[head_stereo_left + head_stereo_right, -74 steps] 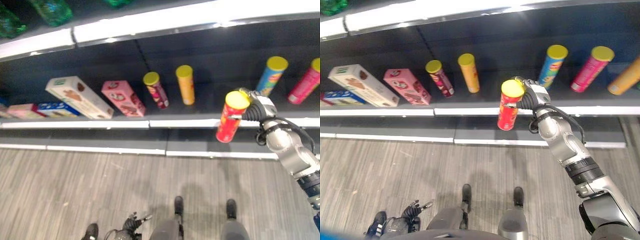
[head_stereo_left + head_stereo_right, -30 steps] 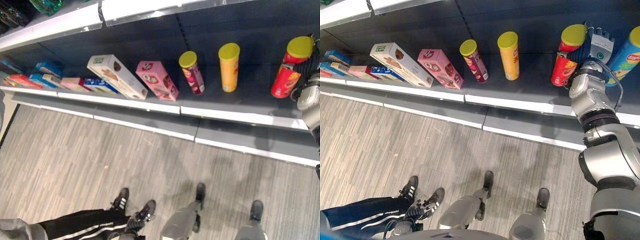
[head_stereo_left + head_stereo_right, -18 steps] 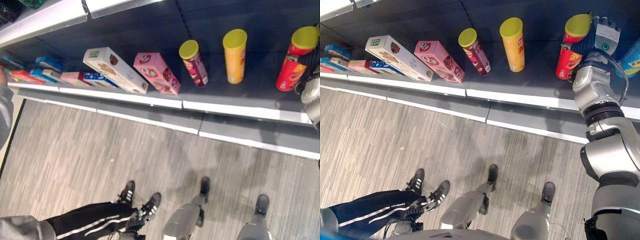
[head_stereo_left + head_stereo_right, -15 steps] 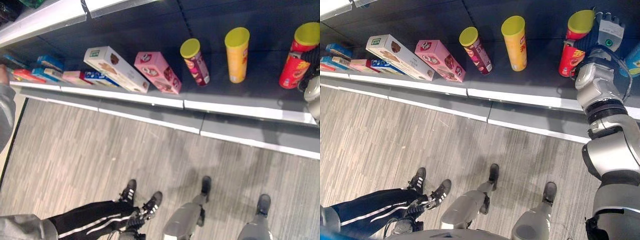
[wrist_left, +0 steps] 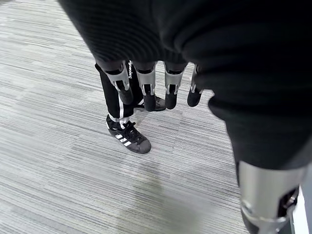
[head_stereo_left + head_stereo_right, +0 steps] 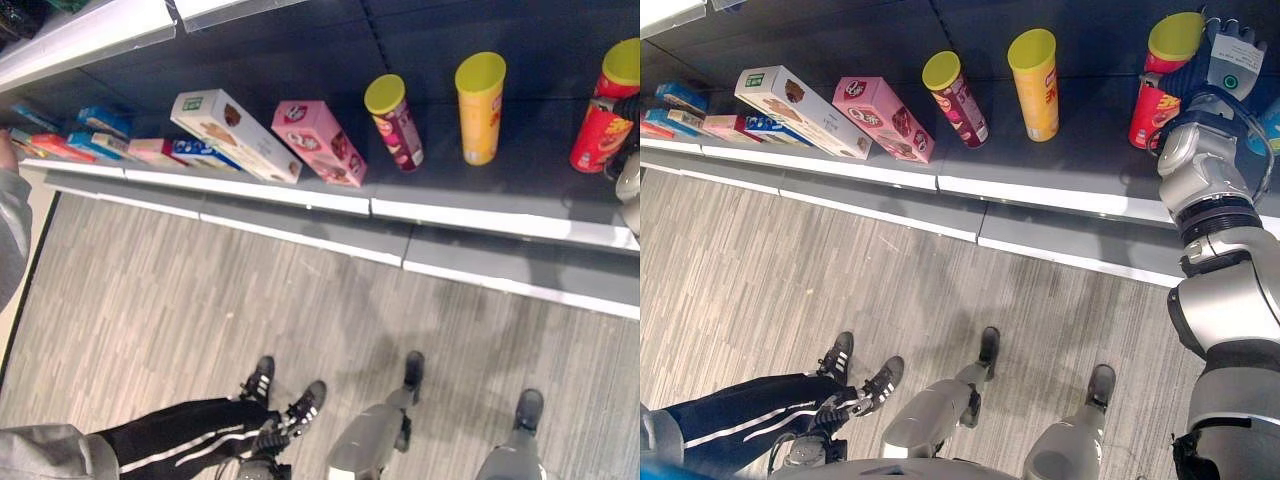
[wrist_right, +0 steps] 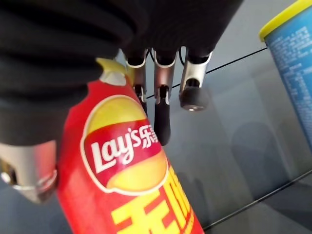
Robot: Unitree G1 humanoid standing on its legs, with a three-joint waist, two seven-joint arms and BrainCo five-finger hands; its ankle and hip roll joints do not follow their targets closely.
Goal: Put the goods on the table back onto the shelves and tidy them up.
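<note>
Right hand (image 6: 1200, 75) gripping glossy cylindrical red can (image 6: 1155, 85).

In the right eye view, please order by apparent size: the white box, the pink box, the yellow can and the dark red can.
1. White box, the longest.
2. Pink box.
3. Yellow can and dark red can: alike; the yellow looks a little bigger, but their tilt leaves this unsure.

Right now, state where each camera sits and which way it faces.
Left eye view: on the head, looking down at shelf and floor; red can at right.
Right eye view: beside it, same scene; right robot hand gripping the red can.
Left wrist view: faces the floor; left robot hand, fingers relaxed, person's shoe beyond.
Right wrist view: along fingers gripping the red can.
Shared: red can.
</note>
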